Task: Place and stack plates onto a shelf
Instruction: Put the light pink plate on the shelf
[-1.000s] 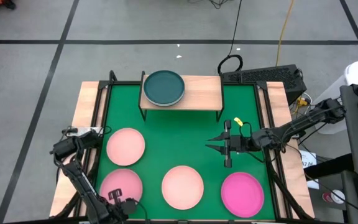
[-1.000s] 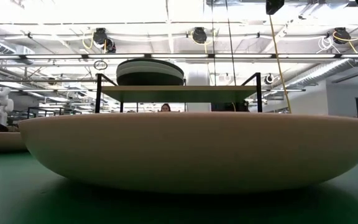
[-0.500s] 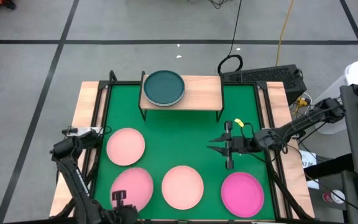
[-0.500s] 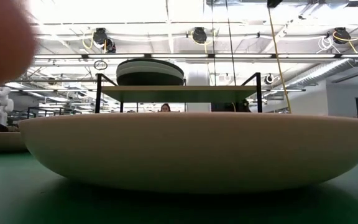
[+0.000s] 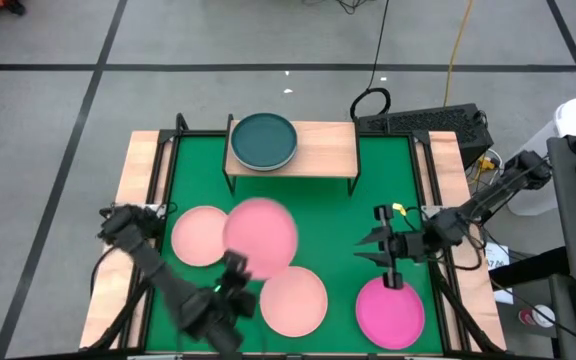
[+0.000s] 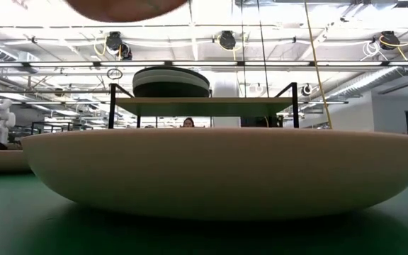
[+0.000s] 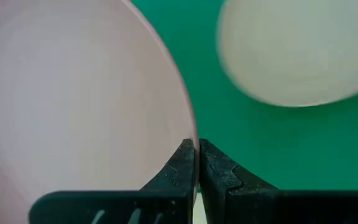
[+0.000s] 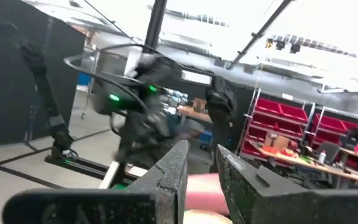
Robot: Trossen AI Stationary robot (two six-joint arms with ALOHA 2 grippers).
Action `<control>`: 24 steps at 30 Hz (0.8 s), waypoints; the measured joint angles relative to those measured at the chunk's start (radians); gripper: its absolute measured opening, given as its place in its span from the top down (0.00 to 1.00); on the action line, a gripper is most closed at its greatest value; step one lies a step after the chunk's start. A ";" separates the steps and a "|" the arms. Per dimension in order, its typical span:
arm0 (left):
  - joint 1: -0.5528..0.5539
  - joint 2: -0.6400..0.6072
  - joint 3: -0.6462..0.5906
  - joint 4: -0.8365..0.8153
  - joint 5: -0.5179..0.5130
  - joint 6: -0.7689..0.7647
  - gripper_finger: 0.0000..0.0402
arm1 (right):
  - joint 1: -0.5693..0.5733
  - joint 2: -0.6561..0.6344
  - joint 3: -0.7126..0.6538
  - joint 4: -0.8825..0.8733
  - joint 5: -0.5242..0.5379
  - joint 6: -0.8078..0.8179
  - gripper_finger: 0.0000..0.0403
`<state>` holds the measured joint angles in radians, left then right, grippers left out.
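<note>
Above the table (image 5: pixel 388 180), left gripper (image 7: pixel 196 163) clamping pink plate (image 5: pixel 260 236)

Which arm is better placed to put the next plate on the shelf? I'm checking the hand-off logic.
Left. The left gripper is already shut on a pink plate, lifted above the table and nearest the shelf. The right gripper holds nothing, open beside the magenta plate.

pink plate (image 5: pixel 260 235), magenta plate (image 5: pixel 389 310), seemingly teal plate (image 5: pixel 263 140)
</note>
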<state>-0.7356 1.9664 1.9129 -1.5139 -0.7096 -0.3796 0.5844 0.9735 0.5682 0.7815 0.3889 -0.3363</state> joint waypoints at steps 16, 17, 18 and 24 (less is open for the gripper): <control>0.568 -0.126 0.000 0.475 0.197 0.974 0.98 | 0.072 -0.054 0.000 0.028 0.003 -0.069 0.83; 0.604 -0.125 0.000 0.492 0.237 1.027 0.98 | 0.074 -0.055 0.000 0.030 0.003 -0.072 0.83; 0.638 -0.123 0.000 0.504 0.270 1.069 0.98 | 0.075 -0.056 0.000 0.031 0.003 -0.073 0.83; 0.810 -0.106 -0.001 0.578 0.382 1.214 0.98 | 0.074 -0.056 0.000 0.030 0.003 -0.077 0.83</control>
<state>0.0742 1.8603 1.9118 -0.9357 -0.3276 0.8348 0.6586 0.9176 0.5682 0.8115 0.3924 -0.4137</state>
